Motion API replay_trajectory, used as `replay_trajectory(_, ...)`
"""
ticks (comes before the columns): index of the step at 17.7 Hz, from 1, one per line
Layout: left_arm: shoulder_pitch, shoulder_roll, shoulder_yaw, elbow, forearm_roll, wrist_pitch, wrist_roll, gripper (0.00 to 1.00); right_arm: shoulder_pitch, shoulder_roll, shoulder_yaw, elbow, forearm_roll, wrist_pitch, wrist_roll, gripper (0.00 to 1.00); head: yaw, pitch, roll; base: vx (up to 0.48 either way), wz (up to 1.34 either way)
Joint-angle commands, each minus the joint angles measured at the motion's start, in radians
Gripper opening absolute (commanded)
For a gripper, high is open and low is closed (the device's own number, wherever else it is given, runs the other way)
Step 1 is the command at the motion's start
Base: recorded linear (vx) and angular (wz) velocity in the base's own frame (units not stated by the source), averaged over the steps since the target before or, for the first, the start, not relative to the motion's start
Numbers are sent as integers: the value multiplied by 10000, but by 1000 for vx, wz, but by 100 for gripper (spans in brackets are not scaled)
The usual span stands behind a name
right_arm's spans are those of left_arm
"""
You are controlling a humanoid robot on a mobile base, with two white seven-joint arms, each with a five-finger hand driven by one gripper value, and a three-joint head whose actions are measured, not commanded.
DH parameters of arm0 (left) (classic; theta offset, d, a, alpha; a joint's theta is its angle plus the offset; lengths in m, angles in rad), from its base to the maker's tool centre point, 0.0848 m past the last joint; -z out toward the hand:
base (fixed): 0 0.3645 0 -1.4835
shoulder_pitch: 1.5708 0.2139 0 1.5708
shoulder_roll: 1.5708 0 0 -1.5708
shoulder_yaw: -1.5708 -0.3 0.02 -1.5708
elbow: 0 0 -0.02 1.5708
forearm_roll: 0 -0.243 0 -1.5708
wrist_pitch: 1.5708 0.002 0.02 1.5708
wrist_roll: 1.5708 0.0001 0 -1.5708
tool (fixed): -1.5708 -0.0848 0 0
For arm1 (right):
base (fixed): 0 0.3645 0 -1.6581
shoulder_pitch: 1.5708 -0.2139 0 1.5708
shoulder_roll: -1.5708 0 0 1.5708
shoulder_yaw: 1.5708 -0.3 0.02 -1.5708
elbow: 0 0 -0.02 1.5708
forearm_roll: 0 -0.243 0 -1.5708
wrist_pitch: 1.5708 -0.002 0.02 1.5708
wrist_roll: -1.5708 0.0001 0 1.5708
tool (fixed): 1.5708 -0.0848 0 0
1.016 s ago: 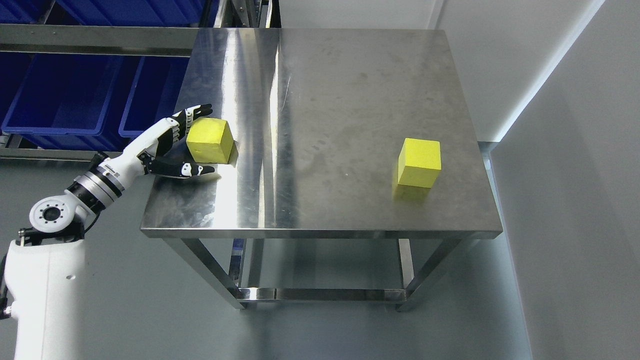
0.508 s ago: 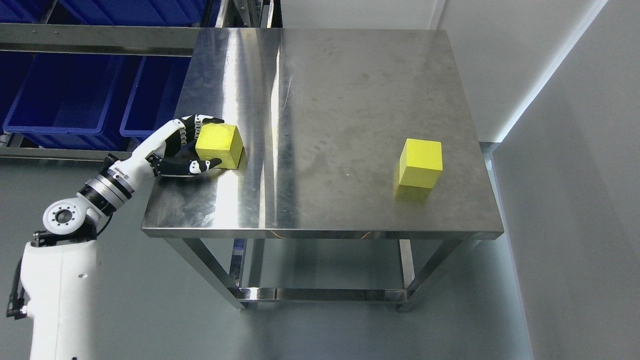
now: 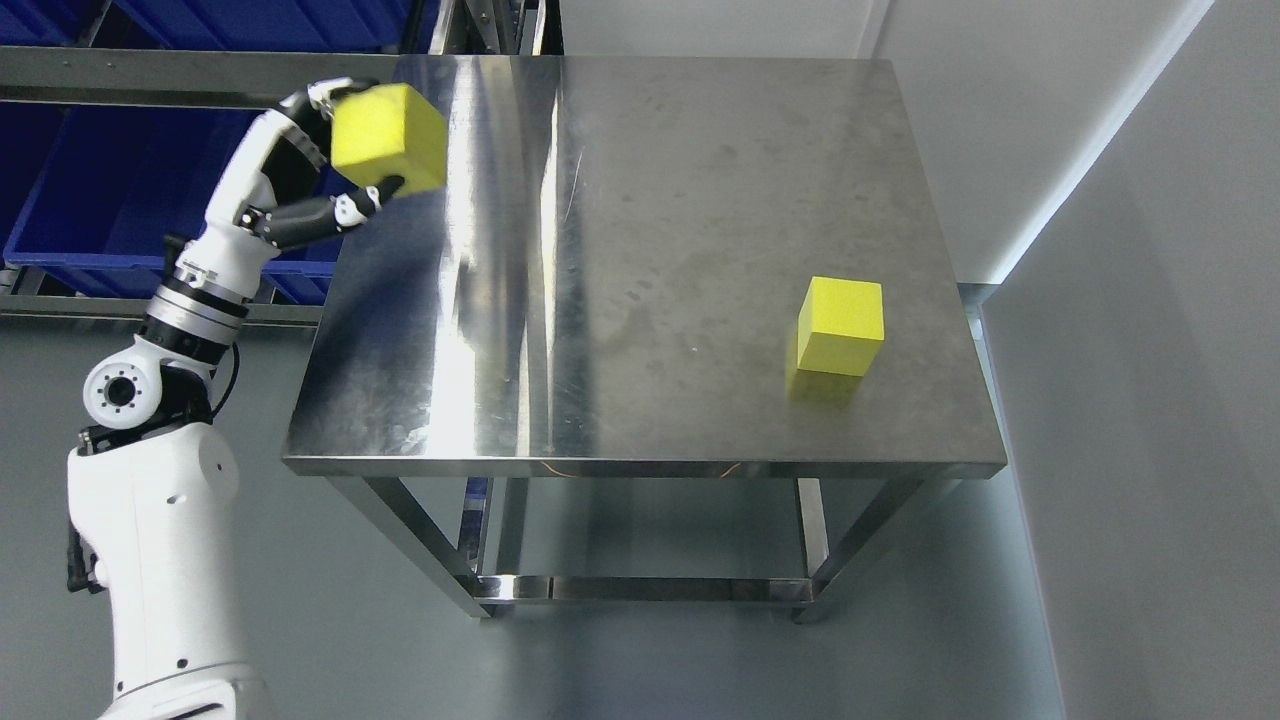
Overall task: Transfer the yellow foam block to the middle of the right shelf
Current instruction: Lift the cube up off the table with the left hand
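My left hand [image 3: 345, 150] is shut on a yellow foam block [image 3: 388, 137] and holds it in the air above the left edge of the steel table [image 3: 640, 250]. The thumb is under the block and the fingers wrap its far side. A second yellow foam block [image 3: 840, 325] stands on the table near its right edge. My right arm does not show.
A metal shelf rack [image 3: 190, 92] with several blue bins [image 3: 130, 190] stands to the left of the table, close behind my raised hand. A white wall runs along the right. The floor below is grey.
My left hand closed on the left block and lifted it off the table, almost straight up. The right block has not moved.
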Motion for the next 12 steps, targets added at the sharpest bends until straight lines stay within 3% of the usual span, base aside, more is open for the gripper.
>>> replay_trajectory(1, -492, -645, 513, -514, 497, -135, 2787, 47, -30, -175, 0, -175, 0, 7, 4, 100, 0, 0, 0, 0, 0)
replay_trajectory(4, -65, -645, -253, -666, 466, -150, 4524, 48, -30, -175, 0, -175, -15, 7, 4, 100, 0, 0, 0, 8, 2)
replay_trajectory(8, 1391, -645, -1587, -1984, 451, -104, 4819, 47, -30, -175, 0, -175, 0, 7, 4, 100, 0, 0, 0, -6, 0)
replay_trajectory(12, 1977, -645, -1514, -2889, 466, 753, 5233, 47, -30, -175, 0, -175, 0, 7, 4, 100, 0, 0, 0, -43, 62)
